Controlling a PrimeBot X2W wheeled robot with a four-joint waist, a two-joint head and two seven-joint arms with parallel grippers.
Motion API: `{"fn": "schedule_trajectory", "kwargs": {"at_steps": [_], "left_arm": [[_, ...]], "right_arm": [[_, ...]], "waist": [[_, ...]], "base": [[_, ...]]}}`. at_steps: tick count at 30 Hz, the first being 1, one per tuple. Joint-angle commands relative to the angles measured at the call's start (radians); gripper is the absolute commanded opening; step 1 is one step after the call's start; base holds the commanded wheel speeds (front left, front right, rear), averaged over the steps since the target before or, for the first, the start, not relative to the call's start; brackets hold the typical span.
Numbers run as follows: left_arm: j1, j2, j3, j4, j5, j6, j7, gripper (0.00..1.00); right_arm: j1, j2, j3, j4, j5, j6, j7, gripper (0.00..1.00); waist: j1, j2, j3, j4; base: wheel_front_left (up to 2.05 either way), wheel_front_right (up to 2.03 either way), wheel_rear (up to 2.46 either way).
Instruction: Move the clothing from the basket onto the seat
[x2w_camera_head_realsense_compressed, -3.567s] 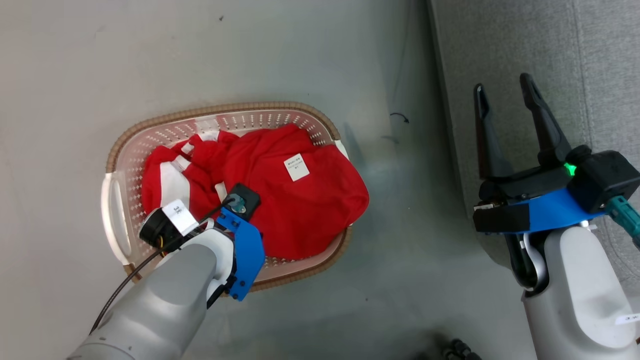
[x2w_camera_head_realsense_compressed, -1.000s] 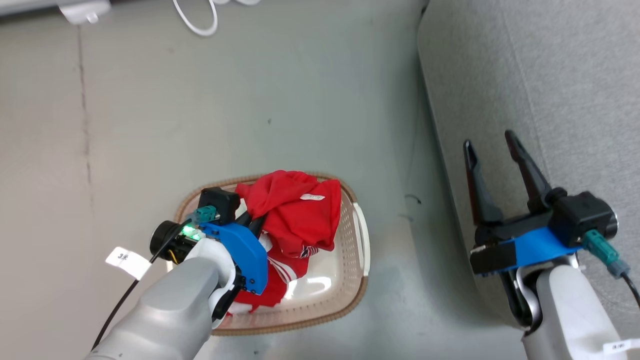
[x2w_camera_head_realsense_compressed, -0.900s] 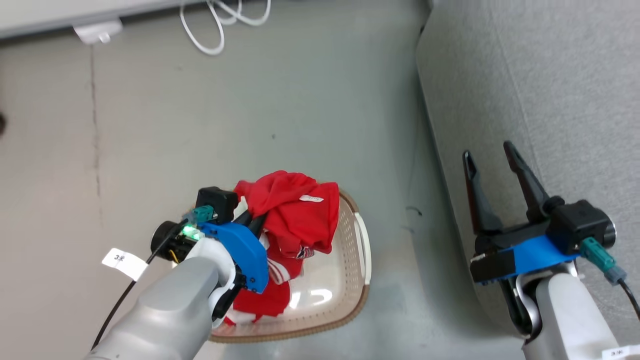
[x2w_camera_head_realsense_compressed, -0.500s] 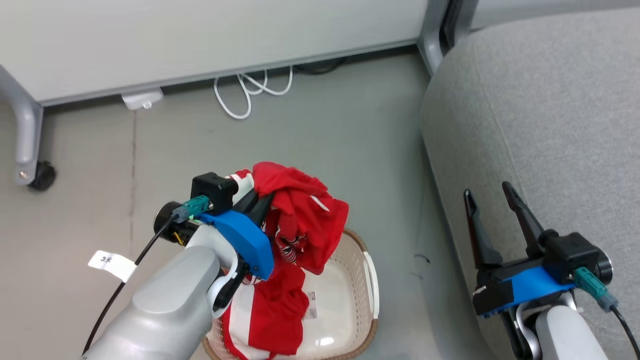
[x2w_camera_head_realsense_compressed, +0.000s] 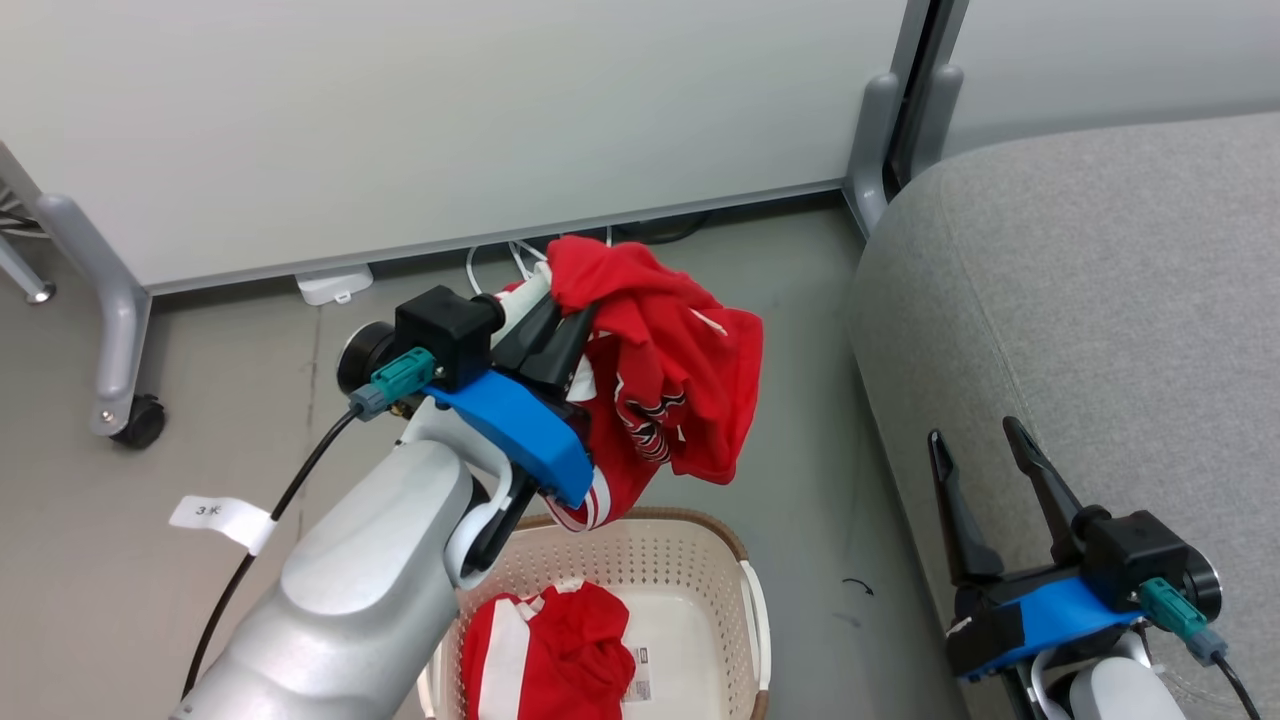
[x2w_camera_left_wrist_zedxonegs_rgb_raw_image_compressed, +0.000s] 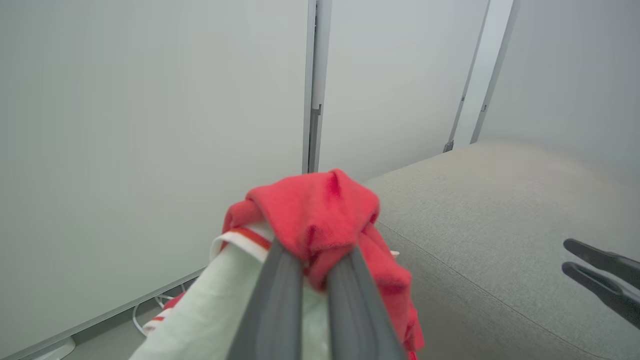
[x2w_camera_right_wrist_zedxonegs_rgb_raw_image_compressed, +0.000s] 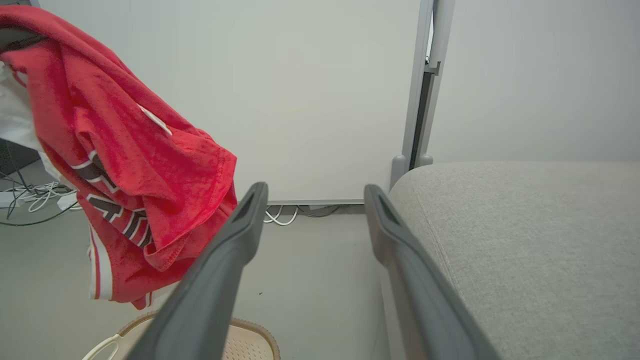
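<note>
A red garment (x2w_camera_head_realsense_compressed: 670, 370) with dark lettering and white stripes hangs in the air. Its top is bunched between the fingers of the left gripper (x2w_camera_head_realsense_compressed: 578, 322), which are pressed together on the fabric. A fold of red stands up past the fingertips, and the rest drapes down on the side toward the seat (x2w_camera_head_realsense_compressed: 1080, 300). Its lowest edge is just above the brown rim of the basket (x2w_camera_head_realsense_compressed: 690, 560). The other red garment (x2w_camera_head_realsense_compressed: 550, 660), white-striped, lies crumpled on the basket's bottom beside a label. The right gripper (x2w_camera_head_realsense_compressed: 973, 437) is at the front edge of the grey seat, fingers spread wide with nothing between them. The basket stands on a grey floor (x2w_camera_head_realsense_compressed: 790, 260) near the seat. Behind runs a pale partition wall (x2w_camera_head_realsense_compressed: 400, 120) on metal legs, with white cables (x2w_camera_head_realsense_compressed: 520, 258) at its foot.
</note>
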Motion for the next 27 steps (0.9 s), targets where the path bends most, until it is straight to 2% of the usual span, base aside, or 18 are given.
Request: {"fn": "schedule_trajectory", "kwargs": {"at_steps": [1, 8, 15, 22, 27], "left_arm": [[0.001, -0.008, 0.012, -0.016, 0.013, -0.001, -0.005, 0.00], [-0.010, -0.042, 0.032, -0.063, 0.065, 0.010, -0.005, 0.00], [-0.009, -0.054, 0.032, -0.065, 0.084, 0.009, -0.005, 0.00], [-0.018, -0.060, 0.030, -0.064, 0.092, 0.007, -0.005, 0.00], [-0.027, -0.064, 0.034, -0.065, 0.101, 0.006, -0.005, 0.00]], "right_arm": [[0.020, 0.004, -0.001, -0.003, -0.011, 0.000, -0.003, 1.00], [0.040, 0.007, -0.004, -0.011, -0.012, 0.000, -0.003, 1.00], [0.039, 0.009, 0.008, -0.034, 0.000, 0.000, -0.003, 1.00], [-0.011, 0.001, 0.101, -0.083, 0.012, 0.000, -0.003, 1.00], [-0.065, -0.019, 0.205, -0.116, 0.023, 0.000, -0.003, 1.00]], "waist": [[0.0001, -0.0001, -0.015, 0.004], [0.0001, -0.0001, -0.039, 0.011], [0.0001, -0.0001, -0.043, 0.016], [0.0001, -0.0001, -0.041, 0.022], [0.0001, -0.0001, -0.035, 0.027]], "base": [[0.00, 0.00, 0.00], [0.00, 0.00, 0.00], [0.00, 0.00, 0.00], [0.00, 0.00, 0.00], [0.00, 0.00, 0.00]]}}
